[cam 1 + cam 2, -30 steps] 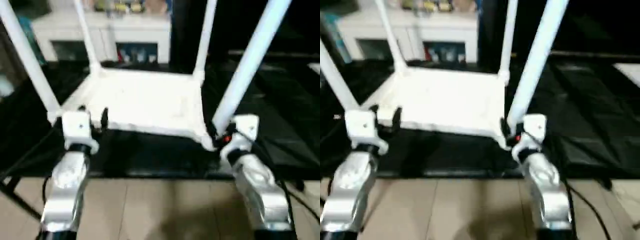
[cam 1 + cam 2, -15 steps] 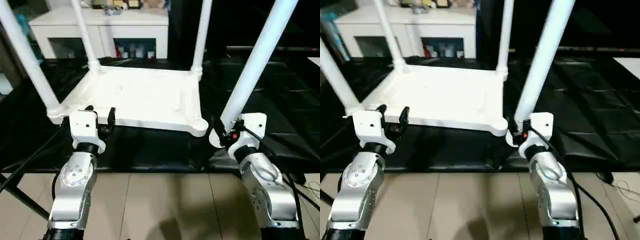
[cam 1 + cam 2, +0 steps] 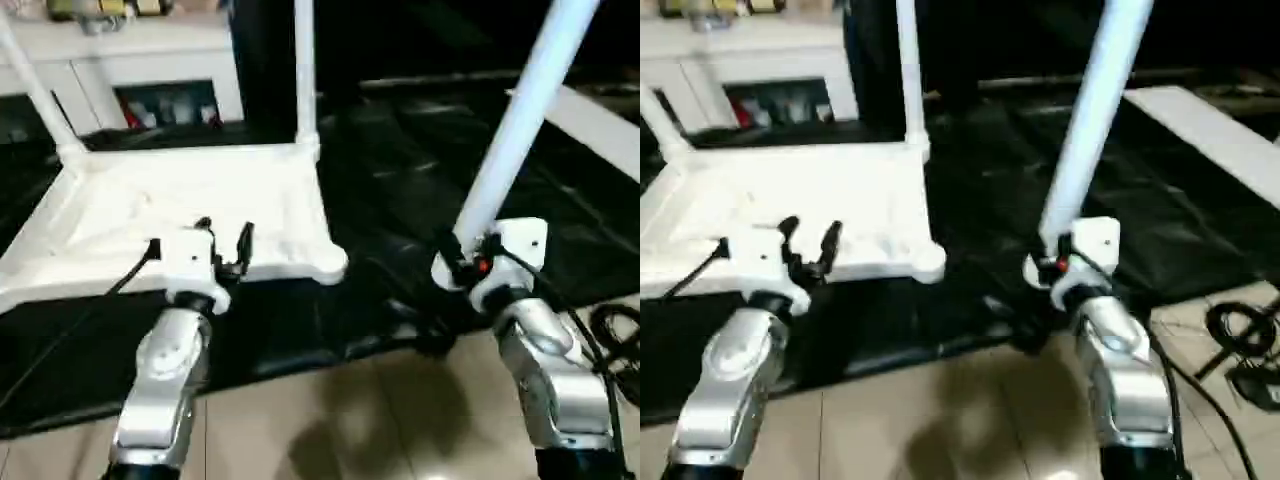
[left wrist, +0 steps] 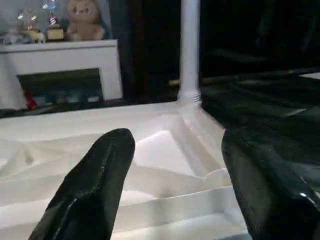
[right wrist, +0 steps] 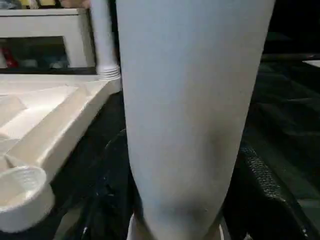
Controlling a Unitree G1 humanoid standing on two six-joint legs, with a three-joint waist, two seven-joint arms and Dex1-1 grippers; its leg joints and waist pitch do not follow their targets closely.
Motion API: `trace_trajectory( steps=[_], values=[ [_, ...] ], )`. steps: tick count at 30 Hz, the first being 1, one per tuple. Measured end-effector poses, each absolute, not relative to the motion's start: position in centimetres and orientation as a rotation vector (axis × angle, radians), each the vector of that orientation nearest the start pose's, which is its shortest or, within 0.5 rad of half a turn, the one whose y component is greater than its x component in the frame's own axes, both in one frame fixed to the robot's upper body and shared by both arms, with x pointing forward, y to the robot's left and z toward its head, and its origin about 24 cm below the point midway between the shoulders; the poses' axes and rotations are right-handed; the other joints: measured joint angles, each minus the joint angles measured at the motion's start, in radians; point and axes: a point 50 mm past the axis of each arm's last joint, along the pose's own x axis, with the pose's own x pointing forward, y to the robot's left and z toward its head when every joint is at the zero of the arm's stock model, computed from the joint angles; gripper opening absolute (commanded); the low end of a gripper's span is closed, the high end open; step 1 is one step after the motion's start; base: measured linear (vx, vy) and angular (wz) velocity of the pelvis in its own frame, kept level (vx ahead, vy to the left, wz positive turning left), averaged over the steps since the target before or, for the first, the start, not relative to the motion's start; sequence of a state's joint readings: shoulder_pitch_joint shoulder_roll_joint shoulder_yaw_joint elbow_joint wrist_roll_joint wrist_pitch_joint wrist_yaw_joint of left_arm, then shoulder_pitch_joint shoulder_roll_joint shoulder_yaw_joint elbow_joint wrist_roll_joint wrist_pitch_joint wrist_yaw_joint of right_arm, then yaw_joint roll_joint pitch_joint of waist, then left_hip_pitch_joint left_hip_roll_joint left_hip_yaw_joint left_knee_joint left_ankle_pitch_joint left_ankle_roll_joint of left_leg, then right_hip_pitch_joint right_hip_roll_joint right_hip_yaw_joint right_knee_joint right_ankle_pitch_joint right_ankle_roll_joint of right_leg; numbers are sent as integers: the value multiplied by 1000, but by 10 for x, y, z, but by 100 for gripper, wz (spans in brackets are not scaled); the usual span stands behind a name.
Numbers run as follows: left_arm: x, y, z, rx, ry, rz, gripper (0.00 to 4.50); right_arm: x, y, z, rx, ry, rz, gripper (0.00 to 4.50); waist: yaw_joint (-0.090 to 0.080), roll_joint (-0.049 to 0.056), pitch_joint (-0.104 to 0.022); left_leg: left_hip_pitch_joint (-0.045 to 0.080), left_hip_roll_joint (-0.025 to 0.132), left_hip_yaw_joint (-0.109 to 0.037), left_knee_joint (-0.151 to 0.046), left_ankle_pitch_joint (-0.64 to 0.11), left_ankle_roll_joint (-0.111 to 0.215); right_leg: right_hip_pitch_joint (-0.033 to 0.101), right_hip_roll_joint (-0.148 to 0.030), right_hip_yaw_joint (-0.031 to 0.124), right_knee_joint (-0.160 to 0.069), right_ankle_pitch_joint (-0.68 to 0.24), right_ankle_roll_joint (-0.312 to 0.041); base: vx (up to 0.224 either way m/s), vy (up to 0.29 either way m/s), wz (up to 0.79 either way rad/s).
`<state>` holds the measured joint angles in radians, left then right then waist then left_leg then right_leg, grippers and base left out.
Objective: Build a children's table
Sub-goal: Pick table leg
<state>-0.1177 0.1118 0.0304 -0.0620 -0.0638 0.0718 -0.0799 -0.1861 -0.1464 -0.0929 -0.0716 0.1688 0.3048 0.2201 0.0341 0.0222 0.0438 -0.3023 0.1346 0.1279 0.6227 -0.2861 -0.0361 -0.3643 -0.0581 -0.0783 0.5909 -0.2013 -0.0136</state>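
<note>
Light, stiff, slippery leg (image 3: pixel 520 120), right of frame, clenched low in right tool (image 3: pixel 462 262); left tool (image 3: pixel 226 240) released over tabletop (image 3: pixel 120 205).

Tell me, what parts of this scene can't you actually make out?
- Free leg: its top leaves the left eye view's upper edge.
- Right gripper: the leg covers its fingers in the right wrist view, so the grip is unclear.
- Cabinet: contents too blurred in the left eye view.
</note>
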Motion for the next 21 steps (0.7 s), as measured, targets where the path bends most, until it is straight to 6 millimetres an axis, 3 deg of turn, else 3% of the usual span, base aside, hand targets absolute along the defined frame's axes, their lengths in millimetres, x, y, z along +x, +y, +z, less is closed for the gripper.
trace_trajectory(
  steps=[1, 5, 7, 10, 11, 13, 14, 15, 16, 17, 18, 19, 20, 21],
  values=[
    [275, 167, 80, 52, -102, -72, 328, 287, -167, 84, 35, 37, 221, 191, 4, -1, -2, 6, -1, -1, -4, -4, -1, 0, 0, 0, 2, -4, -10, 172, 6, 14],
    [274, 172, 80, 55, -101, -50, 328, 288, -153, 86, 35, 32, 299, 191, 21, -3, -4, 8, -5, -5, -2, -22, 23, 1, -3, -8, 22, -40, -57, 150, 10, 12],
    [274, 170, 80, 50, -101, -54, 328, 288, -155, 86, 24, 33, 305, 191, 39, -4, -5, 2, -7, -4, 11, -38, 52, 12, -1, 1, 24, -56, -42, 109, 13, 18],
    [274, 169, 80, 49, -101, -57, 328, 289, -157, 86, 5, 34, 310, 191, 58, -4, -7, 7, -6, -11, 17, -48, 61, 25, 4, 9, 25, -71, -35, 123, 5, 19],
    [274, 170, 80, 50, -101, -54, 328, 289, -155, 87, -1, 34, 314, 191, 53, -4, -7, 20, -6, -16, 7, -52, 43, 13, 4, 9, 39, -81, -51, 157, -13, 19],
    [272, 176, 78, 52, -92, -31, 328, 289, -147, 87, 0, 33, 342, 191, 43, -9, -8, 34, -19, -24, 12, -64, 17, -16, -10, 13, 104, -101, -69, 122, -44, 10],
    [272, 177, 78, 56, -90, -28, 328, 289, -146, 86, -4, 34, 348, 191, 38, -18, -10, 42, -30, -25, 14, -70, 16, -24, -22, 18, 109, -108, -53, 90, -51, 3],
    [272, 177, 79, 57, -93, -30, 328, 289, -147, 86, -10, 37, 345, 191, 35, -29, -10, 37, -41, -22, 30, -80, 31, -10, -25, 38, 111, -115, 11, 76, -44, 7],
    [273, 170, 79, 41, -96, -45, 328, 287, -155, 82, -26, 53, 324, 191, 46, -29, -5, 25, -44, -22, 77, -88, 100, 9, -9, 62, 106, -124, 4, 86, -9, 23],
    [273, 162, 78, 32, -95, -72, 328, 286, -161, 80, -35, 66, 305, 191, 56, -25, -4, 0, -39, -28, 125, -79, 114, 28, 3, 74, 90, -123, 3, 86, -9, 23],
    [273, 159, 78, 31, -94, -83, 328, 286, -165, 80, -42, 67, 290, 191, 66, -26, -2, -23, -40, -30, 159, -71, 98, 45, 8, 80, 78, -123, 3, 83, 11, 21],
    [273, 161, 79, 35, -94, -80, 328, 287, -166, 81, -45, 61, 288, 191, 75, -17, -4, -51, -32, -35, 141, -52, 68, 71, 21, 77, 59, -123, 2, 78, 11, 13],
    [273, 162, 80, 39, -98, -76, 328, 288, -165, 83, -45, 53, 293, 191, 84, -1, -6, -67, -16, -41, 90, -35, 44, 86, 36, 64, 49, -123, 2, 78, 11, 13],
    [273, 164, 81, 42, -101, -70, 328, 289, -163, 86, -43, 41, 297, 191, 86, 24, -8, -73, 6, -42, 49, 23, 11, 99, 55, 47, 47, -128, 3, 102, 41, 4]
  ],
)
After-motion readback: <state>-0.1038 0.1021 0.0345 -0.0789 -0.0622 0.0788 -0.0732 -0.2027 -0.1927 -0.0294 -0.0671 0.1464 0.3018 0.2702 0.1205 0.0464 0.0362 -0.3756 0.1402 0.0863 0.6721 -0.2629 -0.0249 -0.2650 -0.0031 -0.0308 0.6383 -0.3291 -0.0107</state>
